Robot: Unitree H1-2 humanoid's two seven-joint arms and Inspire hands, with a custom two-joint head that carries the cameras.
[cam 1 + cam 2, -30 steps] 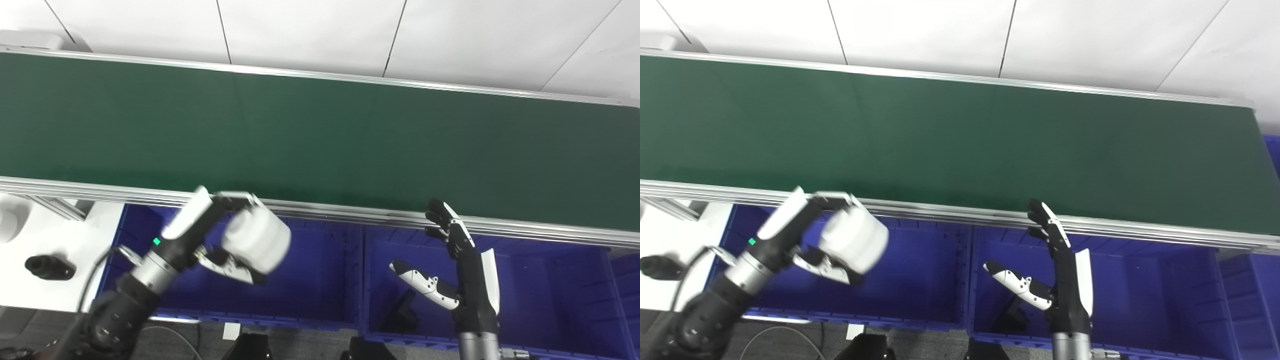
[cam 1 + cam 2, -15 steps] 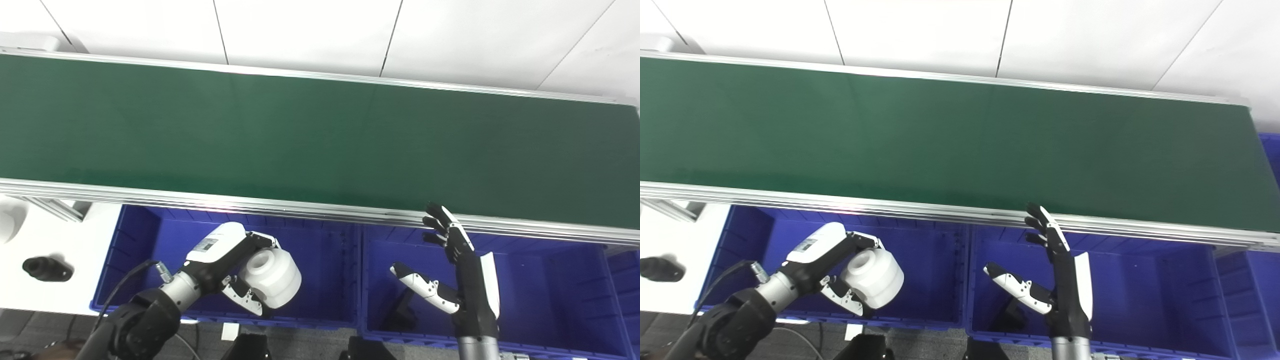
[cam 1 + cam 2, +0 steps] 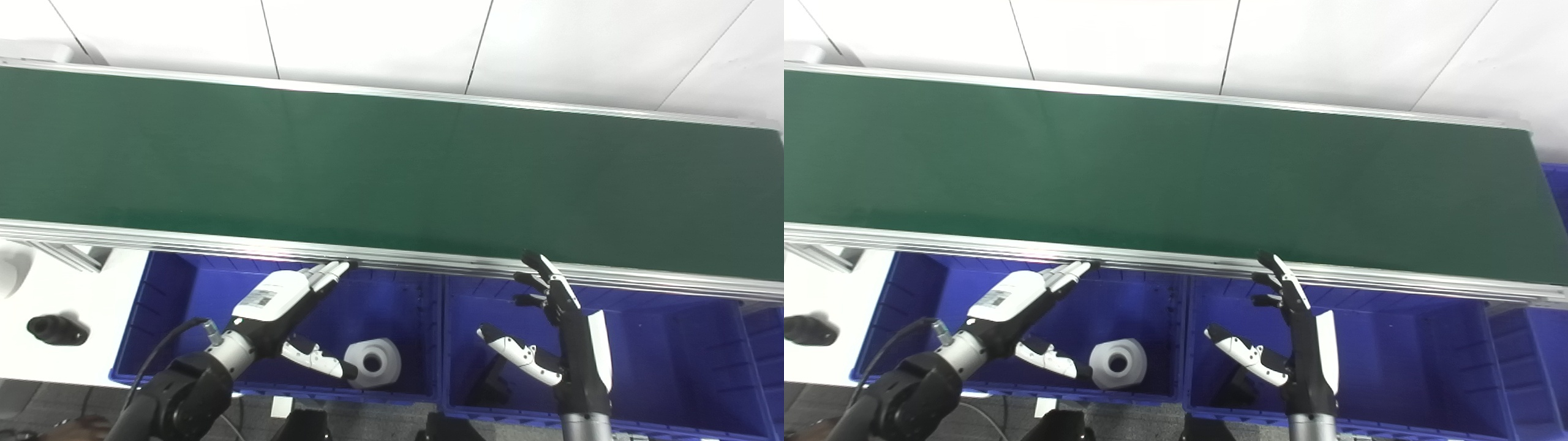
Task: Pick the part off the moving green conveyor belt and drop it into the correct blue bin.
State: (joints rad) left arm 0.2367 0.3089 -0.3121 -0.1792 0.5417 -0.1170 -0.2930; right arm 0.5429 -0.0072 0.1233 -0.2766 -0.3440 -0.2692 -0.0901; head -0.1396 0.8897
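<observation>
I see white cylindrical part (image 3: 372, 363) lying on floor of left blue bin (image 3: 159, 294), just beside thumb tip of my left hand (image 3: 288, 306); fingers spread, holding nothing. Right hand (image 3: 560, 334) splayed, empty, over neighbouring bin (image 3: 674, 343).

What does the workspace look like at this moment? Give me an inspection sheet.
Surface: green belt bare, no part on it.
Job's things: white part lies in the left blue bin; a dark part sits in the right blue bin.
Clutter: black part on the white table at left.
Hands: left hand open above the left bin, holding nothing; right hand open over the right bin.
Cables: black cable along the left arm.
Surroundings: white tiled floor beyond the belt.
</observation>
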